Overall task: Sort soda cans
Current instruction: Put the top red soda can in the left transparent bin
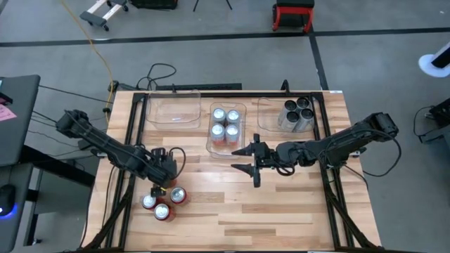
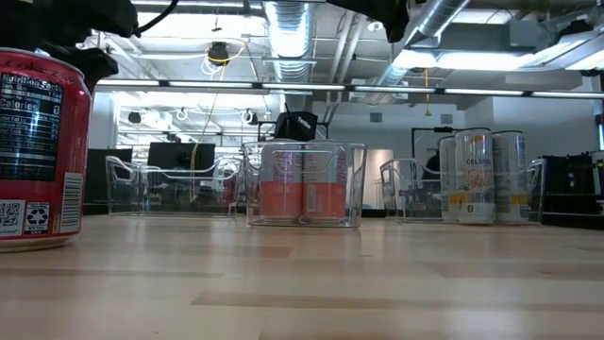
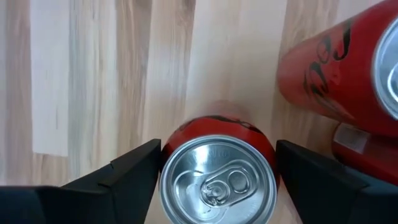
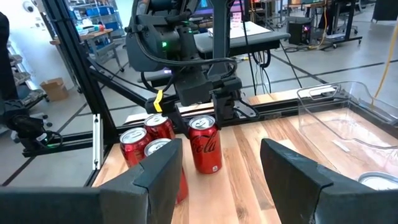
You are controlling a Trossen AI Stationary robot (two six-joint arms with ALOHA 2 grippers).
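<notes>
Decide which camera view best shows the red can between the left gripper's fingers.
The left wrist view: the red can is at its lower middle, top showing, between the open fingers. The right wrist view shows its side under the left gripper. High view: mostly hidden. Low view: cannot tell.

- Wooden tabletop under both tools.
- Three clear plastic bins along the far edge: left bin, middle bin, right bin, beyond the tools.
- Yellow cable on the floor.
</notes>
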